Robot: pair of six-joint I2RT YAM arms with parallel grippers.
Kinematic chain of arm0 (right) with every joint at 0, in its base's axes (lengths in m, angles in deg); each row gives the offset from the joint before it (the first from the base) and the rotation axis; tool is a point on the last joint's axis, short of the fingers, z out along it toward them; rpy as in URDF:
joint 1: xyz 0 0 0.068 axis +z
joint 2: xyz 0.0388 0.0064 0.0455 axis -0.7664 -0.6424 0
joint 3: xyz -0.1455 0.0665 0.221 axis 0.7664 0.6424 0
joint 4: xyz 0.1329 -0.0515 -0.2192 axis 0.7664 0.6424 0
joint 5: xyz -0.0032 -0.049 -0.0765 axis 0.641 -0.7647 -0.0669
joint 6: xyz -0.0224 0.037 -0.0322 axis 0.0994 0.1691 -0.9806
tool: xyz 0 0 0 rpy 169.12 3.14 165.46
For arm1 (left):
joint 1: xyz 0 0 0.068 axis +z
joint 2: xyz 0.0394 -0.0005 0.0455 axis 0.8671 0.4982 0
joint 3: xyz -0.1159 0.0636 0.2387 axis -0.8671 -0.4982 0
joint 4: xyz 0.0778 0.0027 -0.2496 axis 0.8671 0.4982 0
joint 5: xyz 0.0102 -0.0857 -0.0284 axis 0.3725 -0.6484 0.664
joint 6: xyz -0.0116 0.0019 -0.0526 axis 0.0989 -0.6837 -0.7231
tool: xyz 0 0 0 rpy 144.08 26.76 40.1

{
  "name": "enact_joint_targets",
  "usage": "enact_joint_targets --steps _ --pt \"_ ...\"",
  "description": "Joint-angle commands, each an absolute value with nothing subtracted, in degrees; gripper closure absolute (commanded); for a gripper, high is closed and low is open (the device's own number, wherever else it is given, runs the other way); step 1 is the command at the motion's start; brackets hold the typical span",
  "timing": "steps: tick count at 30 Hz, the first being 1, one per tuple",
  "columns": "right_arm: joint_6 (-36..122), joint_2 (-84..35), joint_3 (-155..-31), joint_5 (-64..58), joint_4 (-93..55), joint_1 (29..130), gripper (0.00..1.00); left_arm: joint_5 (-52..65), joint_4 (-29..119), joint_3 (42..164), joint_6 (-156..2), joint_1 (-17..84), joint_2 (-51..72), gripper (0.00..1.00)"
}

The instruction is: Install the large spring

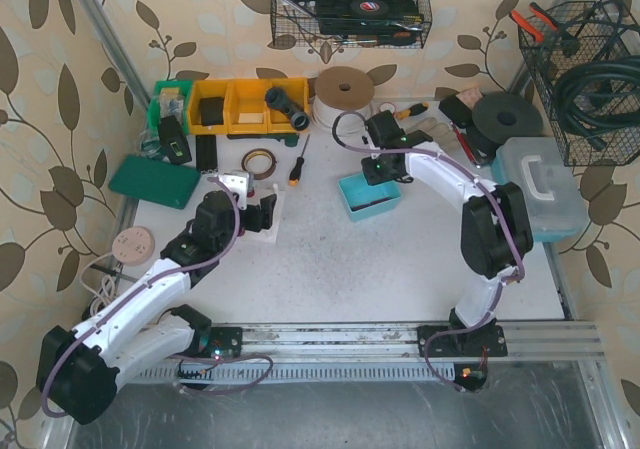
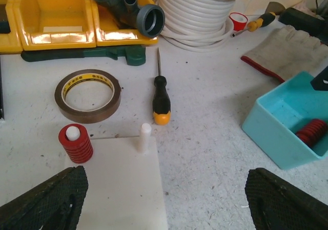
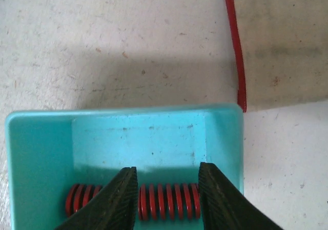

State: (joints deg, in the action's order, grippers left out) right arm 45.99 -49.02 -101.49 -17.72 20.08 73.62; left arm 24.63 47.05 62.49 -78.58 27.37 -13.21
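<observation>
— Left side first?
— My left claw (image 2: pixel 164 191) hangs wide over the white plate (image 2: pixel 123 199). One peg (image 2: pixel 145 137) stands bare, beside a seated spring (image 2: pixel 76 144).
— And right?
— Pick-up step. My right claw (image 3: pixel 166 189) hovers part open above the large spring (image 3: pixel 166 202): red, close-coiled, flat in the teal bin (image 3: pixel 138 132). Not gripped yet. Next: lower, firm pinch, straight lift.

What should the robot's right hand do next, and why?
Probably lower and grip the spring. The right gripper is part open above a red spring lying deep in the blue bin, and the bare white peg on the white plate has no spring on it.
</observation>
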Motion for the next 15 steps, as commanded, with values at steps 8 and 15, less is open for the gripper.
enact_joint_targets --steps 8,15 --pt "38.0 -43.4 -95.6 -14.2 16.4 73.8 0.60 27.9 64.1 72.4 -95.5 26.8 -14.6 0.02" --pt "42.3 -43.5 -97.2 -12.8 18.4 74.0 0.59 29.6 82.4 86.5 -97.9 27.0 -13.7 0.02"
